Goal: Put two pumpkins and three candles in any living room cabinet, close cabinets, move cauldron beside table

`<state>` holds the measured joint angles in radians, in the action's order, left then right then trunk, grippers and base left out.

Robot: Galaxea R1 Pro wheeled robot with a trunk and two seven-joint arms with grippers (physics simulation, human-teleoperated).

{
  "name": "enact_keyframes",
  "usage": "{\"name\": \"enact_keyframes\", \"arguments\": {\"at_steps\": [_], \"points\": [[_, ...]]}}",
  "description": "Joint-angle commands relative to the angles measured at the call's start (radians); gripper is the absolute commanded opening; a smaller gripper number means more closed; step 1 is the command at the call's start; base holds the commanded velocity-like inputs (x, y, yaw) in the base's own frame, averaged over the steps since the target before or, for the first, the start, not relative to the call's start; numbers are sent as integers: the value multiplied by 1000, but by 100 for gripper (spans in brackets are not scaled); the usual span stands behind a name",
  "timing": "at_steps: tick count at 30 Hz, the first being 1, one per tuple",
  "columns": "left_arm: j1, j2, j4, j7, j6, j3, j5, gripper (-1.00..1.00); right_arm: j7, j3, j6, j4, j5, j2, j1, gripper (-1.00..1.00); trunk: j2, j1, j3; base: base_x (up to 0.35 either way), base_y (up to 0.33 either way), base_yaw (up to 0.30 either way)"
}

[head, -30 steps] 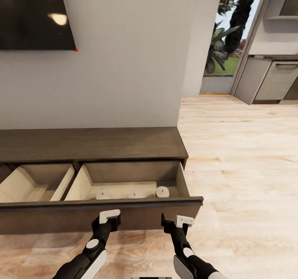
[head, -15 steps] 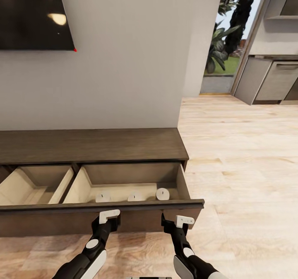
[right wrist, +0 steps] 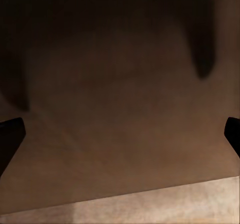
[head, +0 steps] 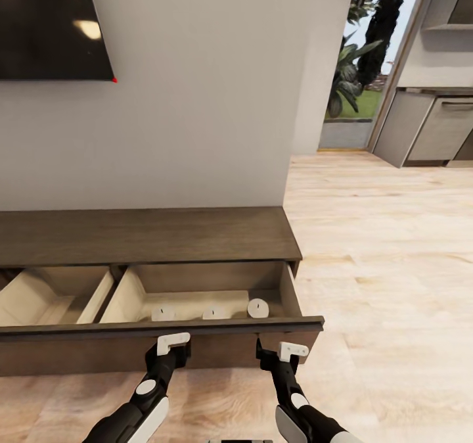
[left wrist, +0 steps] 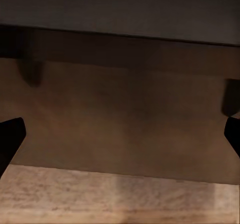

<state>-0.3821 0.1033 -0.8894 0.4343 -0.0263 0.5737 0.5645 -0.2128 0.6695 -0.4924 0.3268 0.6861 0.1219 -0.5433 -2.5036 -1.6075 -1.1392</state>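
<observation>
**Drawer easing shut with three candles aboard**

The three stubby pale candles (head: 211, 312) are sitting in a row on the beige floor of the right-hand drawer in the long dark-brown wooden cabinet (head: 144, 233), close behind its front panel (head: 197, 348). Over the last second that panel is creeping back toward the carcass, so closing is under way. The left gripper (head: 173, 346) and right gripper (head: 284, 352) are pressing near it, both spread wide and empty. The neighbouring drawer (head: 56, 295) is standing open too. Pale wood floor (head: 394, 265) is lying open to the right.
</observation>
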Motion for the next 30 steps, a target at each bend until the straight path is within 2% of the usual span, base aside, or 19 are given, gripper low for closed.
{"name": "enact_keyframes", "arguments": {"at_steps": [1,14,30], "points": [[-1,2,-2,7,-3,6,5,100,-8,9,-3,0,4,0,-1,100,0,0,-1,185,0,0],[-1,2,-2,7,-3,6,5,100,-8,9,-3,0,6,-1,-1,100,0,0,-1,185,0,0],[-1,3,-3,7,-3,5,5,100,-8,9,-3,0,6,-1,-1,100,0,0,-1,112,0,0]]}}
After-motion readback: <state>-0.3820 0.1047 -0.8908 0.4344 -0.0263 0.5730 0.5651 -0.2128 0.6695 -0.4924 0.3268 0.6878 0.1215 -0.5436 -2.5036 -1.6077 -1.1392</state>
